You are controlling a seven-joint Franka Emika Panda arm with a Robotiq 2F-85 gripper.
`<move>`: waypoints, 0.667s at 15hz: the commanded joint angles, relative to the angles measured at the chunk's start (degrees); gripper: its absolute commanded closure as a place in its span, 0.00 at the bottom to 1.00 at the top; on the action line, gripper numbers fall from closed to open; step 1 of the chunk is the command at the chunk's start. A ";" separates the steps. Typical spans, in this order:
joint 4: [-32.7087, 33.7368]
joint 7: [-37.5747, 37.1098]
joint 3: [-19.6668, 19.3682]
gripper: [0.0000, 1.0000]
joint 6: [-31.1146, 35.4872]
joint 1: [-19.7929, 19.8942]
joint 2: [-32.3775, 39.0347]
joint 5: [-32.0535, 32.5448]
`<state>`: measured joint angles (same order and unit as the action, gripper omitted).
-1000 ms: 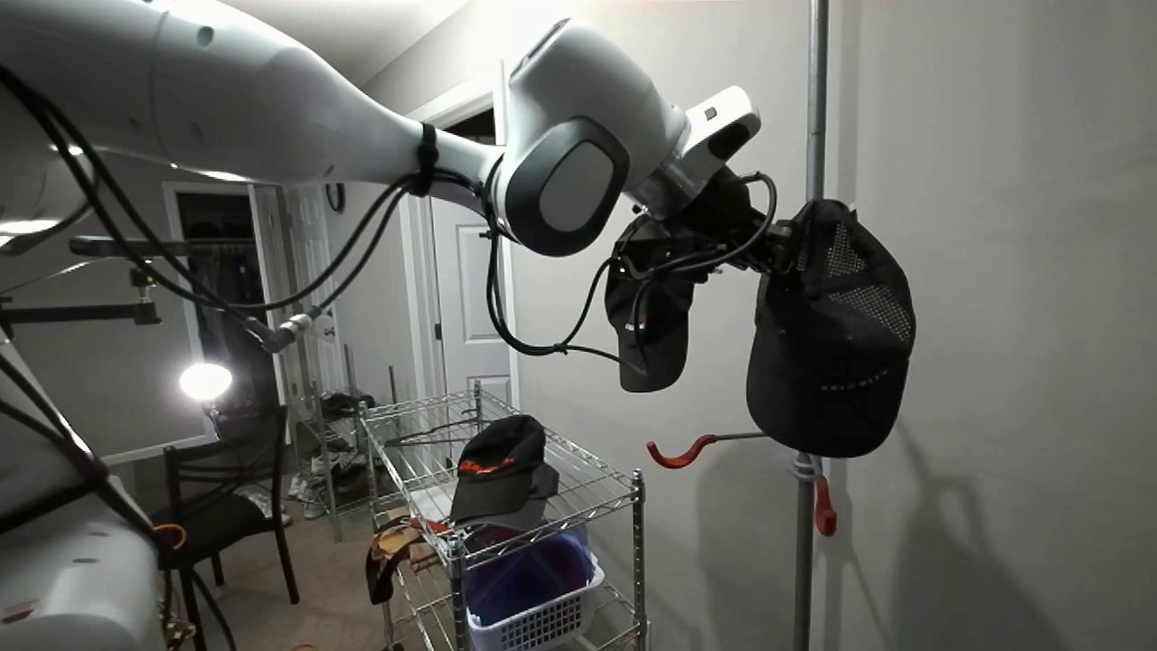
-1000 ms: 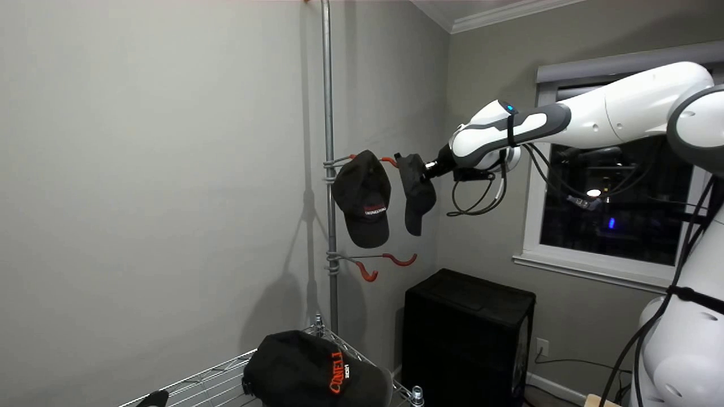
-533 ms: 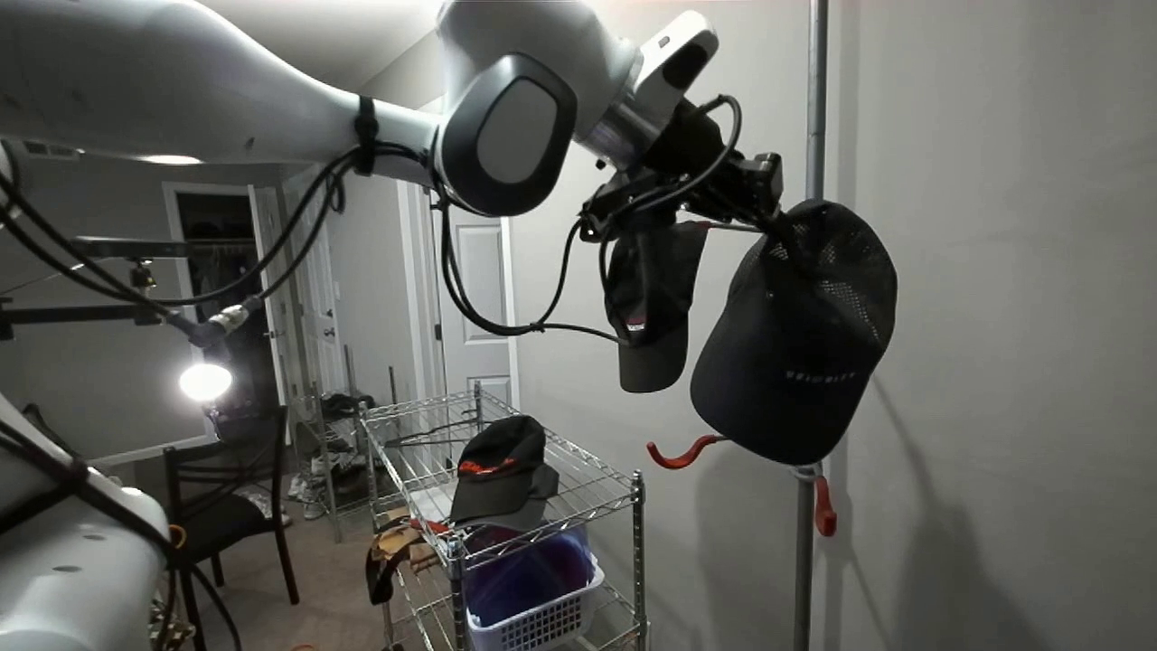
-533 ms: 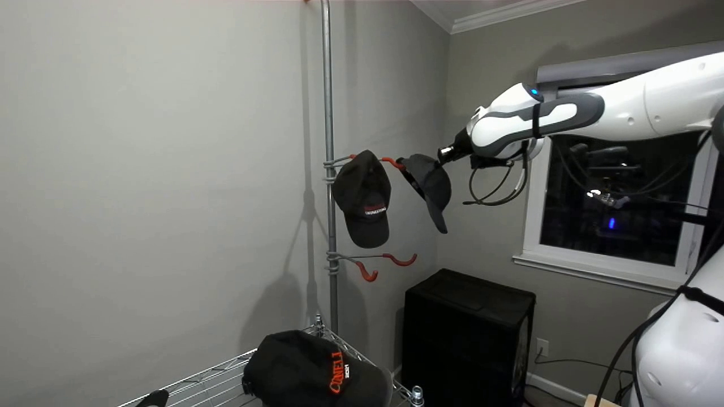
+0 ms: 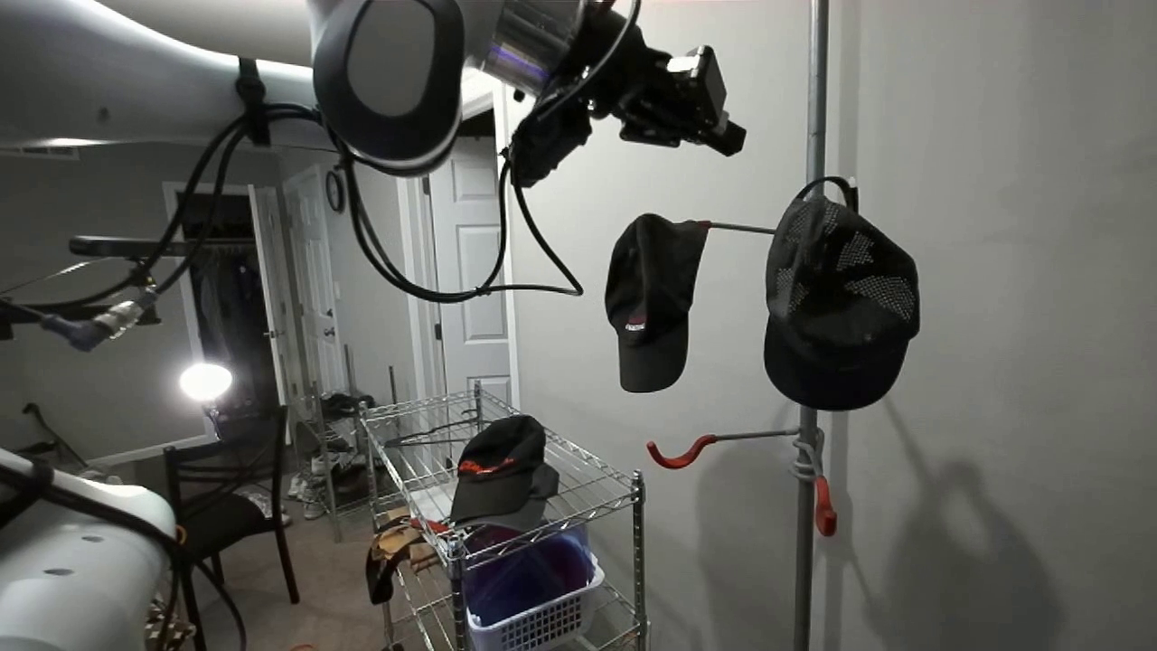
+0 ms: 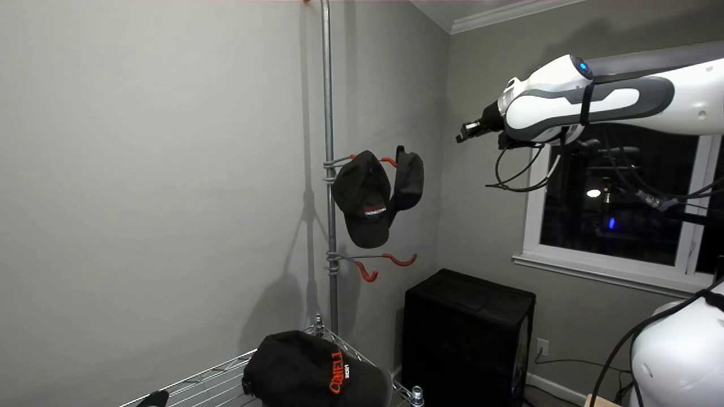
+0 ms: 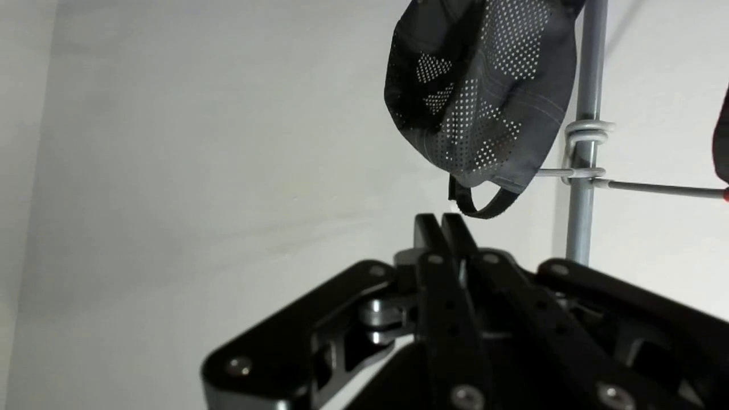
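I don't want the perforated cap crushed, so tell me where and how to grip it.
Probably by the strap, coming down from above on the side away from the pole: the cap hangs brim down, so the thin strap arches free above the crown, with a gap beneath it. The gripper, shut and clear of the cap, would need to open first.

In the wrist view the top edge cuts off the brim of the mesh-backed cap [image 7: 484,94], and the hand [image 7: 439,219], slightly blurred, is cropped below. The neighbouring cap [image 7: 722,142] is a mere sliver at the right edge — the rest lies outside. In an exterior view it covers part of the mesh-backed cap's brim; there, the orange-lettered cap [image 6: 300,367] runs off the bottom, and a dark scrap [image 6: 154,399] is too cropped to name. In both exterior views the pole [image 5: 817,90] is cut off above — so is the robot arm [image 6: 622,102], at the sides.
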<state>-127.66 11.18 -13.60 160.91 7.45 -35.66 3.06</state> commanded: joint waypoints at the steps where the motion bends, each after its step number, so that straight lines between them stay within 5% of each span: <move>1: -2.41 -0.64 1.67 0.70 0.34 1.55 -2.36 1.57; 4: -1.87 0.64 0.88 0.60 -1.15 -0.74 -1.13 0.78; 10: 3.68 0.92 -0.88 0.21 -10.11 -2.70 8.06 -0.75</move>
<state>-128.05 11.18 -13.57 154.34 5.44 -33.00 3.35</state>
